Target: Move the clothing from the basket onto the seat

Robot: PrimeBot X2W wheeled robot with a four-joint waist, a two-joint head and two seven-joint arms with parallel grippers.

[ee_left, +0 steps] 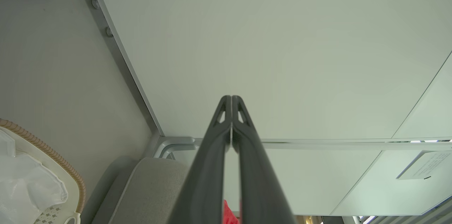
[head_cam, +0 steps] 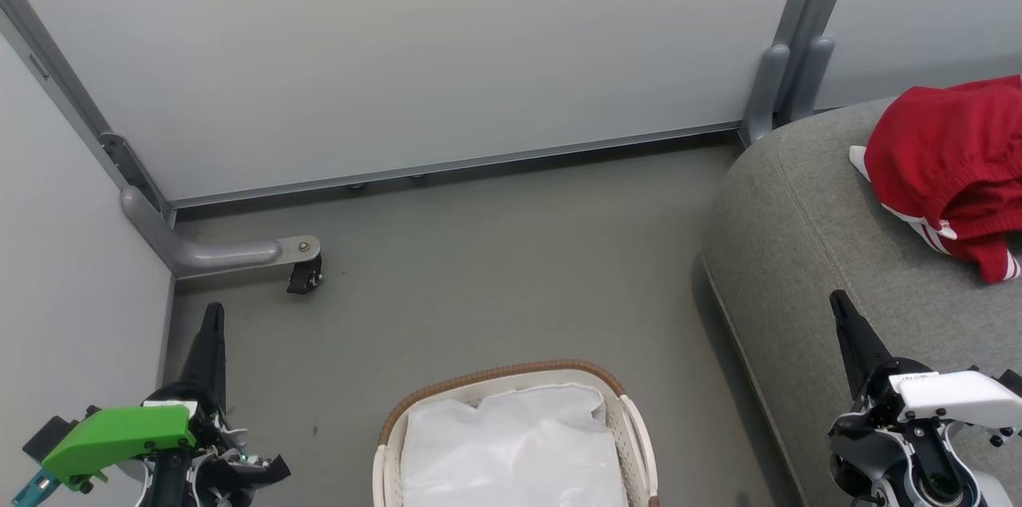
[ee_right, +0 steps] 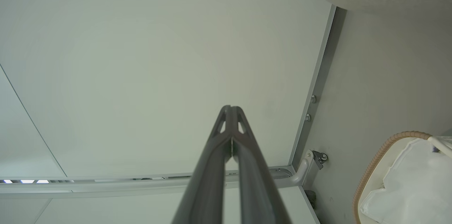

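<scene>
Clothing [head_cam: 950, 148] is showing red, with white stripes at the trim. Seat [head_cam: 798, 251] is reading grey. Basket [head_cam: 631, 443] is showing white slats under a brown woven rim; liner [head_cam: 511, 443] white. Floor [head_cam: 495, 267] also reading grey.

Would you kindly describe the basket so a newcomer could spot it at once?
Find the large grey seat on the right of the head view. On the floor to its left stands the basket. Its brown woven rim and white liner set it apart from the red clothing lying on the seat.
</scene>
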